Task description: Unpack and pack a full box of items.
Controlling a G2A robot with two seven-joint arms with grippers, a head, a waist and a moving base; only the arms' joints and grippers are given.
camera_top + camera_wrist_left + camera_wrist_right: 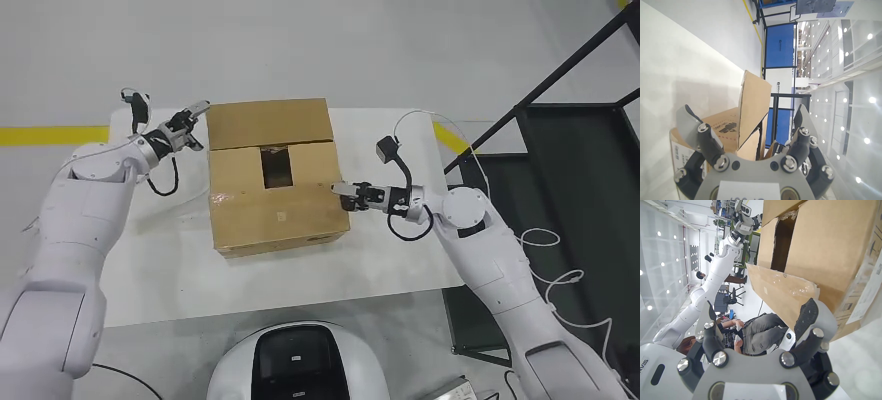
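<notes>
- The cardboard box (275, 205) stands in the middle of the white desk (170, 270). Its flap at the 12 o'clock side (270, 122) is lifted back, while the other flaps lie nearly flat over the top with a dark gap (277, 167) between them.
- By my reading the job is at its very start. The box is being opened and no item is out on the desk yet.
- The left claw (196, 110) sits at about 10 o'clock of the box, just off its corner. The arm is stretched out low over the desk and the fingers point towards the box.
- Its fingers are spread wide with nothing in them, and the raised flap stands up ahead of them.
- The right claw (343, 190) is at 3 o'clock of the box, level with the top edge, the forearm angled in from 4 o'clock.
- It is also wide open and holds nothing. One pad (806, 315) lies right at the corner of the near flap (780, 291), though I cannot tell whether it touches.
- The next move probably calls for catching that flap's edge and folding it outward without dragging the box. The gap would then widen enough to reach inside.
</notes>
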